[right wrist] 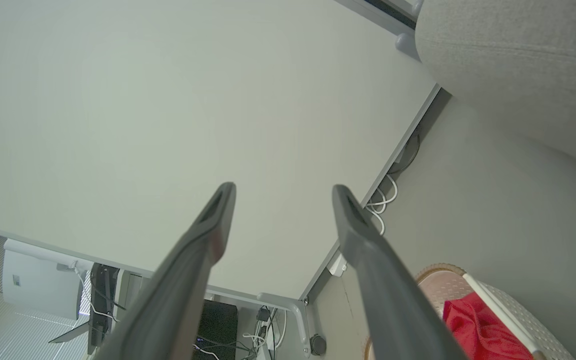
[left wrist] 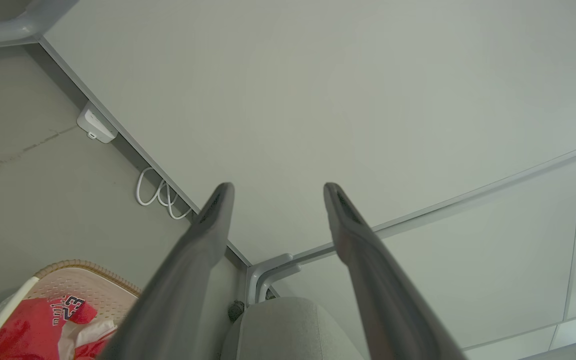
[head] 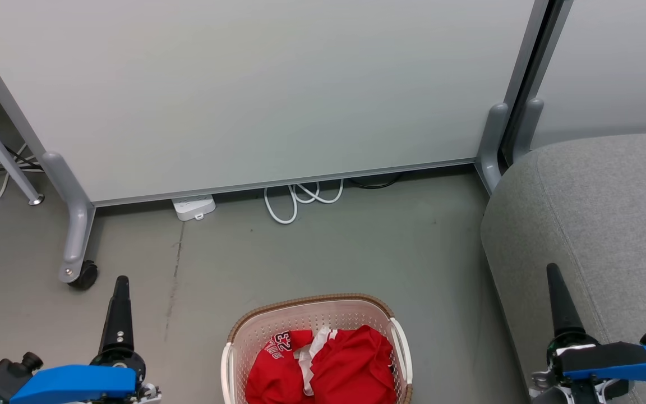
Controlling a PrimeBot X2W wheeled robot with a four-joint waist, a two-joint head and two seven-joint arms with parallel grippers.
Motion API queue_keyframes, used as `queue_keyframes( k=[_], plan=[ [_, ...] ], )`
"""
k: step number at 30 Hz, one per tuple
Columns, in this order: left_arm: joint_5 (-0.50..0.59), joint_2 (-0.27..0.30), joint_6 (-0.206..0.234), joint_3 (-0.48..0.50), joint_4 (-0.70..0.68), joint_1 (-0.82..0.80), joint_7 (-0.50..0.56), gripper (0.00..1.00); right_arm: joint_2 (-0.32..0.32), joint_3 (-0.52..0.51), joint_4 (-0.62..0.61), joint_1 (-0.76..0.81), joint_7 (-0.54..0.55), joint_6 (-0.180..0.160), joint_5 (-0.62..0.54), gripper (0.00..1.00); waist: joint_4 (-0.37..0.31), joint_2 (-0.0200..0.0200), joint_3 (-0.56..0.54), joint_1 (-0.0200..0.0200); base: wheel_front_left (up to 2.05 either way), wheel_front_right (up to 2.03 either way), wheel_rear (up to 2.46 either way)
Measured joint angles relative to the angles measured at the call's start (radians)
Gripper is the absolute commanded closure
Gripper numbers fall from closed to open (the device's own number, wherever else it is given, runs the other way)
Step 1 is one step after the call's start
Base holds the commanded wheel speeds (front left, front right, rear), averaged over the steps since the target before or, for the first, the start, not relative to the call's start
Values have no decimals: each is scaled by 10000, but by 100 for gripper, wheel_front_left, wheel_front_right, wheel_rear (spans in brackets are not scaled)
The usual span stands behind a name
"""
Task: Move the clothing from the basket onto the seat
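Left end effector point(head: 120, 289), right end effector point(head: 556, 280), clothing point(head: 351, 362) in basket point(head: 312, 301) between

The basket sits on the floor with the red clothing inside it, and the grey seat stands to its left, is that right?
Not quite: the grey seat stands to the right of the basket, not its left; the head view shows it. The basket does sit on the floor with the red clothing inside it.

Open floor point(head: 356, 252) is lying around the basket point(head: 306, 317); the seat point(head: 598, 224) is crowding its right; a partition point(head: 244, 95) is blocking beyond.
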Motion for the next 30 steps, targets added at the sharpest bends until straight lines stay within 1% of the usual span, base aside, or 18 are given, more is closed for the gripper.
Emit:
queue_keyframes(
  k=[10,21,30],
  plan=[
    [2015,31,265,-548,-157,-104,-374,0,-61,385,-157,-8,-345,0,-1898,0,41,0,-10,0,0,0,0],
    [3925,50,372,-930,-157,-124,-731,0,-215,825,-244,-8,-731,2,-3931,0,89,0,-49,0,0,0,0],
    [5106,69,393,-1221,-109,-128,-997,0,-217,972,-134,-1,-993,2,-5173,0,165,0,-73,0,0,0,0]
  ],
)
